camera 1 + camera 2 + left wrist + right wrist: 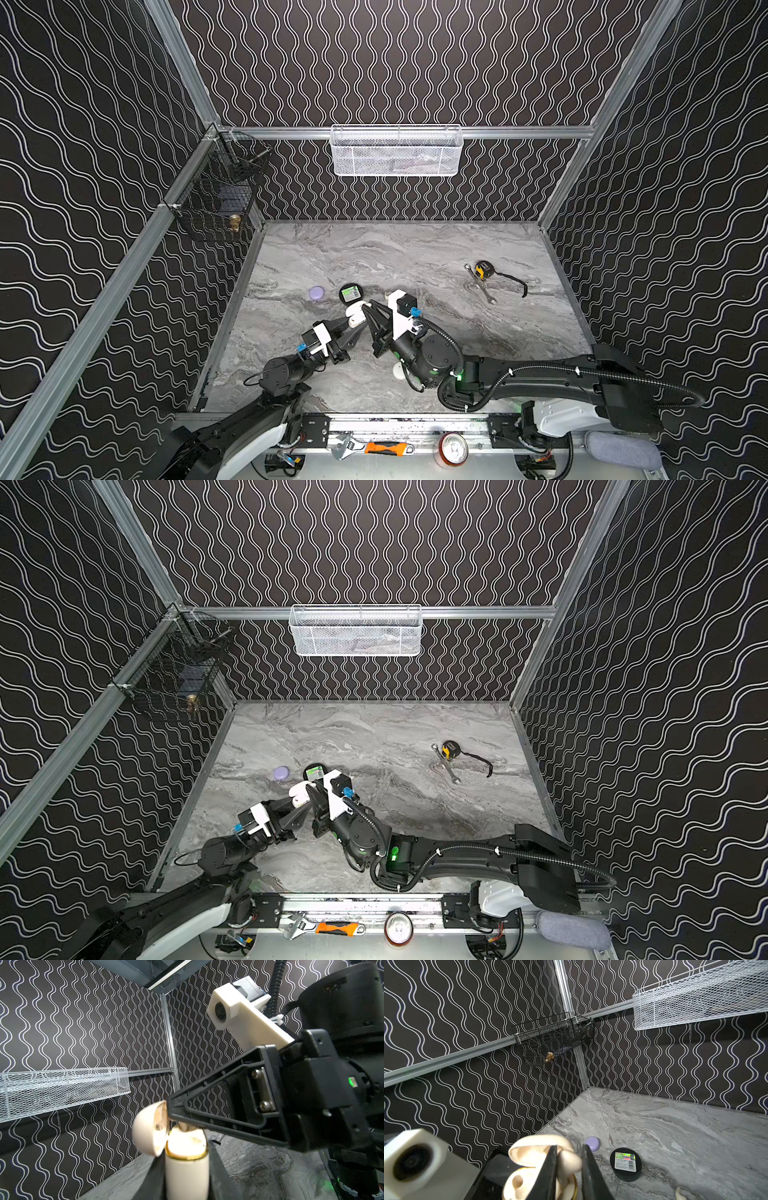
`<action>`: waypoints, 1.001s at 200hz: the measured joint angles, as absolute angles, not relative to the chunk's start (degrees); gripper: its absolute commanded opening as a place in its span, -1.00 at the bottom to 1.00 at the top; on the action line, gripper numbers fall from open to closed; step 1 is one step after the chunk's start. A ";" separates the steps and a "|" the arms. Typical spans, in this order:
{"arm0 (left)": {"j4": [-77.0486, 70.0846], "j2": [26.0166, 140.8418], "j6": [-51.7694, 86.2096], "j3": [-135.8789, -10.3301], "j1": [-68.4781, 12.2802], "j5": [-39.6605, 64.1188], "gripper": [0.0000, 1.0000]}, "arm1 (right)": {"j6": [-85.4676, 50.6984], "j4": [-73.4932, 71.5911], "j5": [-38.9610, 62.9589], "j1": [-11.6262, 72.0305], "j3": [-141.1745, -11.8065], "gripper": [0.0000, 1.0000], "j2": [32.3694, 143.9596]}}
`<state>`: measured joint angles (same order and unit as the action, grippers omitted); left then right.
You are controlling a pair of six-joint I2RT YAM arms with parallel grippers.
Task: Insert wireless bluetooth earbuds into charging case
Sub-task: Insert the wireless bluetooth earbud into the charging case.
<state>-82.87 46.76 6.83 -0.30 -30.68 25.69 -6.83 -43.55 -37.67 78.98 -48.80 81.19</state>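
Two robot arms meet over a grey marbled worktop, near its left side. The left tool is clamped on the body of a cream charging case, held upright with its hinged lid swung open. The right tool pinches a cream earbud between its fingers, bulb up. The stem points down into the case mouth, beside an empty socket. The bud looks partly in, not seated.

On the worktop beyond lie a closed lilac case and a round black tin. A tape measure and a wrench lie close together, to the right.

Likely risks: the bud is small and glossy, so a stem slightly off its socket could jam, twist in the pinch, or pop free and drop. Pressing harder could slide the case down through the left tool's grip. One right finger sits against the lid's edge and could knock it shut.
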 measured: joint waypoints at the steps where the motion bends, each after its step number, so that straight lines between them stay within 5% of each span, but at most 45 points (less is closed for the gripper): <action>1: -82.83 46.74 6.83 -0.30 -30.68 25.69 -1.00 | -6.83 -43.55 -37.69 78.98 -48.80 -0.51 81.19; 66: -82.46 46.02 5.87 -0.30 -30.70 24.64 -1.00 | -6.52 -42.81 -38.22 80.05 -47.75 0.28 80.05; 98: -82.61 46.33 5.85 -0.30 -30.70 24.56 -1.00 | -6.46 -40.64 -37.06 80.25 -47.75 0.34 77.95; 116: -82.67 46.76 5.85 -0.30 -30.70 24.47 -1.00 | -6.48 -40.12 -36.03 80.31 -47.18 0.21 75.50; 150: -82.59 47.46 5.78 -0.30 -30.70 24.53 -1.00 | -6.87 -35.55 -34.44 80.40 -45.67 -0.45 68.01; 200: -84.36 50.43 5.69 -0.30 -30.70 27.62 -1.00 | -11.77 -20.93 -37.56 73.80 -48.58 -0.57 64.79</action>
<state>-84.36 50.43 5.69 -0.30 -30.70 27.62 -11.77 -20.93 -37.56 73.80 -48.58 64.79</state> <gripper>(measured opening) 0.244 0.210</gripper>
